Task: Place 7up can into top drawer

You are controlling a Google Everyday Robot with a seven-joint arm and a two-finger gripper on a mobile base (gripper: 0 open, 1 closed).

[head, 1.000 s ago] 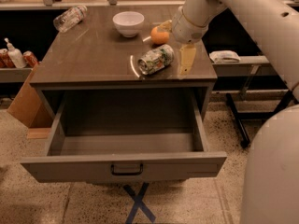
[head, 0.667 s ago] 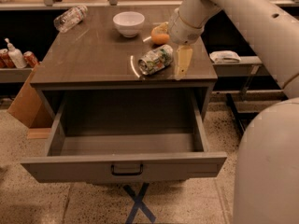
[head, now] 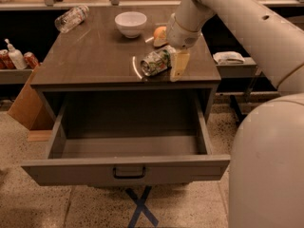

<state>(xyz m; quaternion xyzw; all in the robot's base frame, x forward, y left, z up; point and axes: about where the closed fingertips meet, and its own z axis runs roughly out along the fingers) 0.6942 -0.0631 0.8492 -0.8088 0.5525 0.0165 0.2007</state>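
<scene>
The 7up can point(head: 153, 62) lies on its side near the front edge of the cabinet top point(head: 90, 61), its silver end facing left. My gripper point(head: 172, 63) is down at the can's right end and open. Its near cream finger point(head: 179, 66) stands just right of the can, and the other is hidden behind it. The can rests on the top and is not lifted. The top drawer point(head: 123, 169) below is pulled wide open and empty, with its dark handle point(head: 128, 173) at the front centre.
A white bowl point(head: 130, 23) and an orange point(head: 160, 35) sit behind the can. A clear plastic bottle point(head: 71, 18) lies at the back left. Red cans point(head: 30, 59) and a white bottle point(head: 15, 56) stand on the left shelf. My arm's body point(head: 266, 165) fills the right.
My gripper has moved slightly left and down, closer along the can's right end. The can and drawer have not moved.
</scene>
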